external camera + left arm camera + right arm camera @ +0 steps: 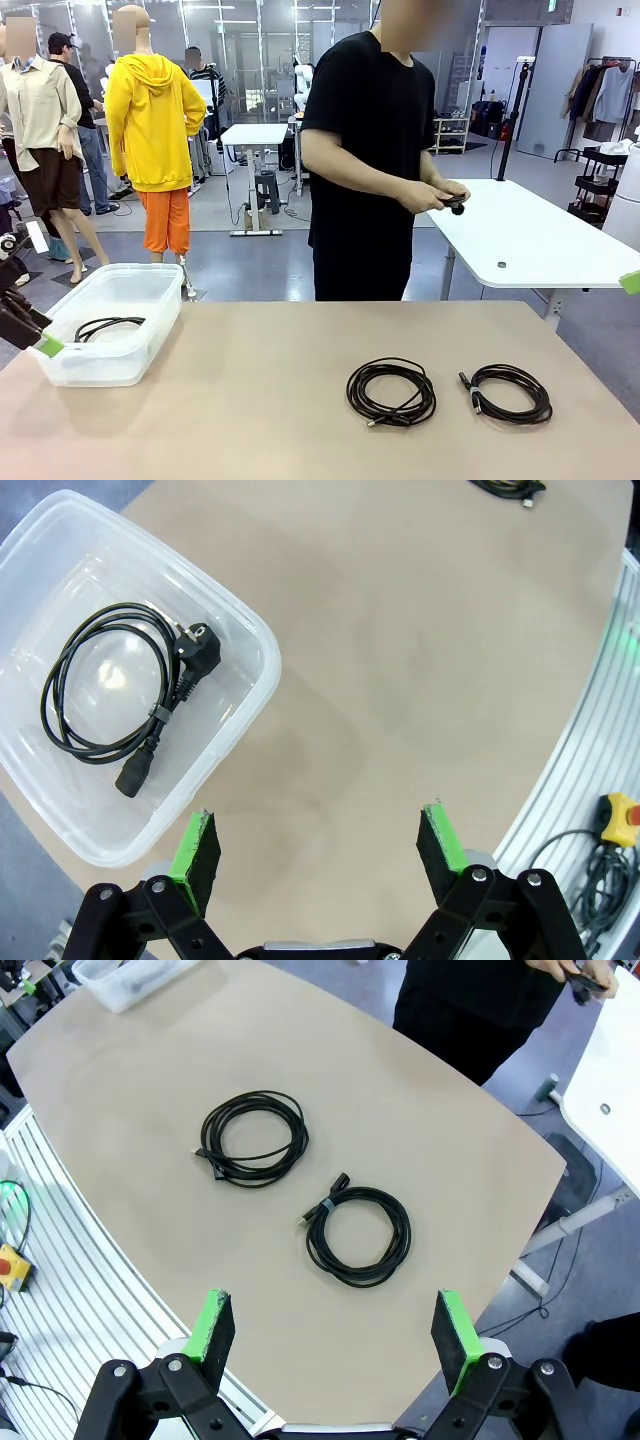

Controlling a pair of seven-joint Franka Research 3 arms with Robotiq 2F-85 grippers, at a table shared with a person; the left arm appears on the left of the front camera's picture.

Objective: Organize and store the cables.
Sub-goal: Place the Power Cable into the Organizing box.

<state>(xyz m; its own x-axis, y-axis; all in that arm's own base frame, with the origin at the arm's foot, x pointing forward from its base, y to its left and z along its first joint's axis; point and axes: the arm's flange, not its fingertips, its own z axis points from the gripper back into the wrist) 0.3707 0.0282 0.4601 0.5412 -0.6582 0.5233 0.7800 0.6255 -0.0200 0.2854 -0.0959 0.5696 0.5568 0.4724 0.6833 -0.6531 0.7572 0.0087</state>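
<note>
**Two coils left on the table, one cable already binned**

One of the cables (72,650), a black cord wound round with its plugs tucked against the loop, lies flat on the floor of the clear plastic bin (100,365). Two more lie on the table (250,420) well apart from the bin, off to its right. One coil (390,364) is nearer the bin and the other coil (510,371) sits just beyond it; they are close but not touching.

The left gripper (318,820) hovers just beside the bin's near corner, its green pads spread wide and empty. The right gripper (333,1305) hangs high above the two coils, far from the bin, with its pads also apart and nothing between them. Across the table from the bin, a person's hands (440,195) work at a small dark object too small to identify.

The likely trouble lies in the pick. The table coil nearer the bin shows no clear tie, so pads closing on a single strand could lift one loop and let the rest spill open. A trailing plug might then snag the bin's rim, and the bin looks light enough to be shoved or tipped. The coils' closeness also risks one being dragged along with the other.
</note>
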